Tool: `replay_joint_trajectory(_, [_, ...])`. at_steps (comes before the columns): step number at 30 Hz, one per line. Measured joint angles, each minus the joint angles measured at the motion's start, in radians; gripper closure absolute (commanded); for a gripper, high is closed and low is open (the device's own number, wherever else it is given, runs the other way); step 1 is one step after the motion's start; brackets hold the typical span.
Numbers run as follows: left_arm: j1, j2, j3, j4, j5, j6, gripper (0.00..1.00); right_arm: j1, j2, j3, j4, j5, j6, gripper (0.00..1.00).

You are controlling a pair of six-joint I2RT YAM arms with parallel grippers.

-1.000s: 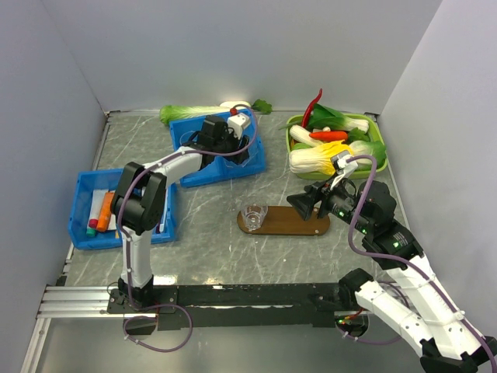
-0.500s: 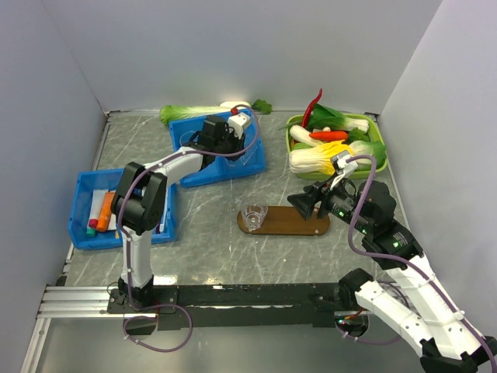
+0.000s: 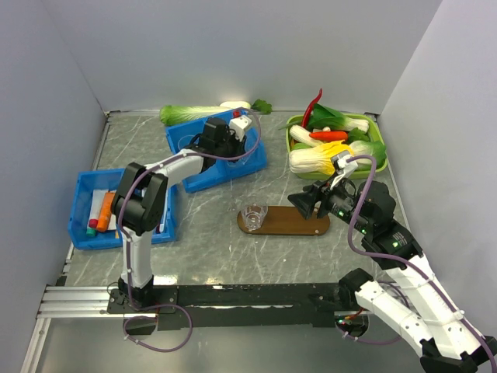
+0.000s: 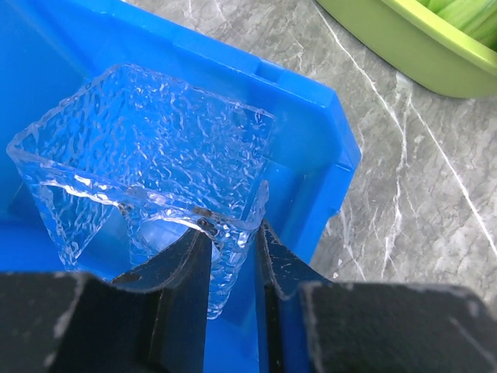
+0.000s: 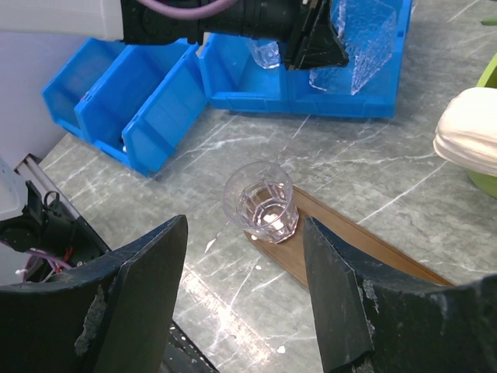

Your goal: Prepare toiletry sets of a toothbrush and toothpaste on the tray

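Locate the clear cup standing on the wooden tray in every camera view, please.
Top external: the cup is mid-picture, on the tray's left end.
Right wrist: the cup is at centre, on the tray's end.
Left wrist: not in it; the second cup there is a different one.
Shared landmark: the blue bin, seen in all three.

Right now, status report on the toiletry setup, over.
Left gripper pinches textured cup in blue bin. Right gripper open over tray. Round cup on tray's left end. No obstruction seen.
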Motion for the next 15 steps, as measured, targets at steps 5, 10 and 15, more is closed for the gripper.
replay_joint_trajectory(5, [-0.003, -0.021, -0.030, 0.022, -0.003, 0.020, 0.99, 0.000, -0.006, 0.000, 0.000, 0.011, 0.000, 0.32])
replay_joint_trajectory(10, [-0.008, -0.047, -0.048, 0.024, -0.010, 0.036, 0.99, 0.000, -0.010, 0.000, 0.000, 0.011, 0.004, 0.34])
replay_joint_trajectory(15, [-0.018, -0.092, -0.073, 0.045, -0.024, 0.048, 0.99, 0.000, -0.031, 0.000, -0.001, 0.019, 0.007, 0.34])
